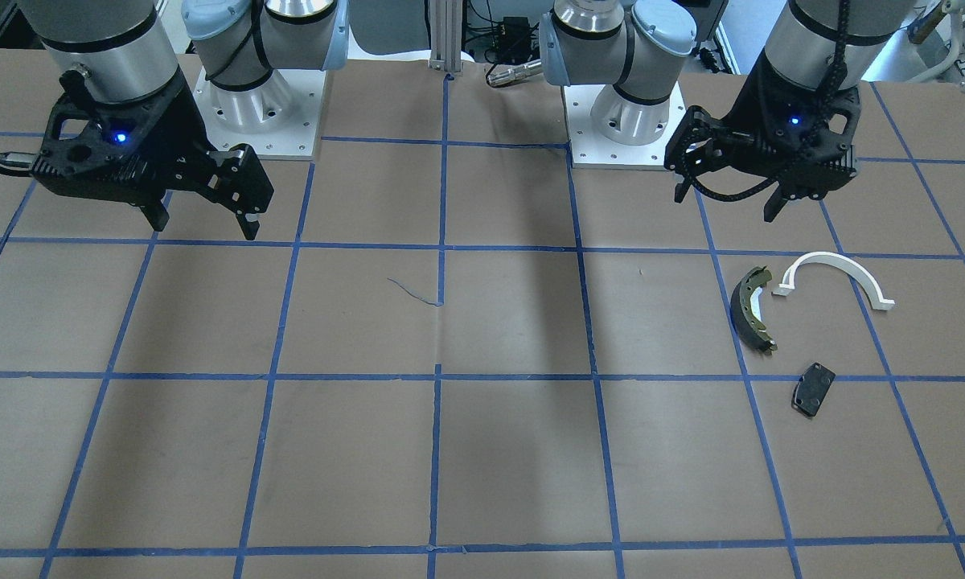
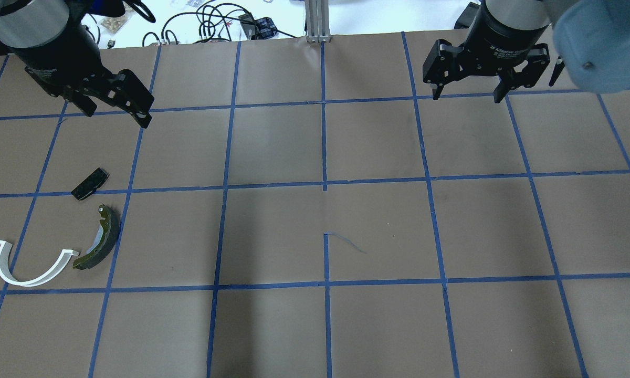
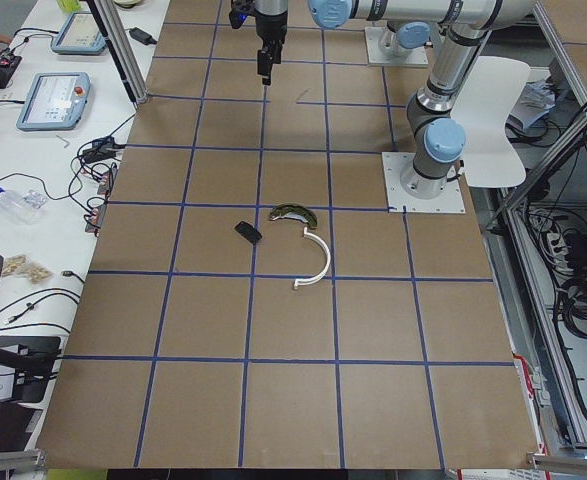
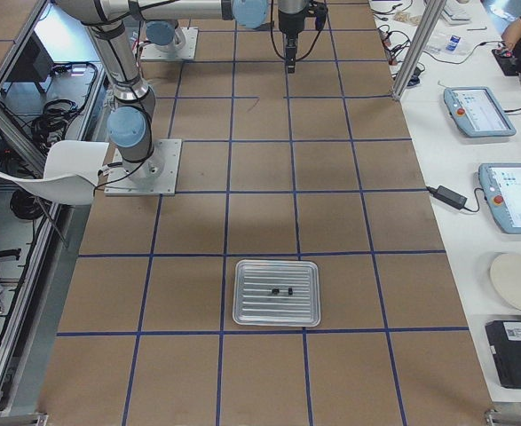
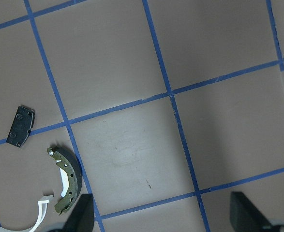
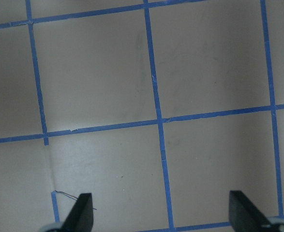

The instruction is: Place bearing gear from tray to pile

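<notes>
The left tool (image 2: 116,116) and right tool (image 2: 467,97) are open and empty; next, grab the bearing gear (image 4: 276,291) off the tray (image 4: 251,312).

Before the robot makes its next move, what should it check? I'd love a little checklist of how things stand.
1. Right tool open and empty: ok.
2. Left tool open and empty: ok.
3. Tray lying flat with parts in it: ok, two small dark parts lie near its middle.
4. Bearing gear told apart among them: cannot tell, they show too small.
5. Pile in place at the left arm's end: ok, the brake shoe, white arc and pad plate lie loosely together.
6. A tool above the tray: not ok, the right wrist view shows only bare taped paper.
</notes>
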`<state>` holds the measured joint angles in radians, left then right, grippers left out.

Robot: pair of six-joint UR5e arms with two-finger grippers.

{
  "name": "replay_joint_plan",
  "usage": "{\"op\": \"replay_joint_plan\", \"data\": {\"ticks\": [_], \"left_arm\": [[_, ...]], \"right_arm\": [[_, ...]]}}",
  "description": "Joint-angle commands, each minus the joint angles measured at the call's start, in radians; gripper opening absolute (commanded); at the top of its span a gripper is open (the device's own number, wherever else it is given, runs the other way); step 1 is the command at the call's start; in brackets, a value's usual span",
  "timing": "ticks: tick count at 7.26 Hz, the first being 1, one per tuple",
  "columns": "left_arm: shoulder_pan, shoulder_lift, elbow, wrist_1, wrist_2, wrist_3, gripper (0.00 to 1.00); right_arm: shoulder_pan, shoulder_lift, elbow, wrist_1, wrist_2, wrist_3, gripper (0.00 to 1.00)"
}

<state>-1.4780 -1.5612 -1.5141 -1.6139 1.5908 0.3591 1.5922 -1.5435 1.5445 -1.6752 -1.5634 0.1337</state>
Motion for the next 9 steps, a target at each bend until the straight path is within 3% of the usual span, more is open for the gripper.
{"op": "replay_joint_plan", "data": {"ticks": [1, 9], "left_arm": [[-0.001, 0.0, 0.0, 0.0, 0.0, 0.0, 1.0], [-0.001, 0.001, -0.001, 0.0, 0.0, 0.001, 1.0]], "right_arm": [[0.0, -0.003, 0.0, 0.0, -0.001, 0.001, 1.0], [-0.012, 0.005, -0.014, 0.009, -0.05, -0.012, 1.0]]}}
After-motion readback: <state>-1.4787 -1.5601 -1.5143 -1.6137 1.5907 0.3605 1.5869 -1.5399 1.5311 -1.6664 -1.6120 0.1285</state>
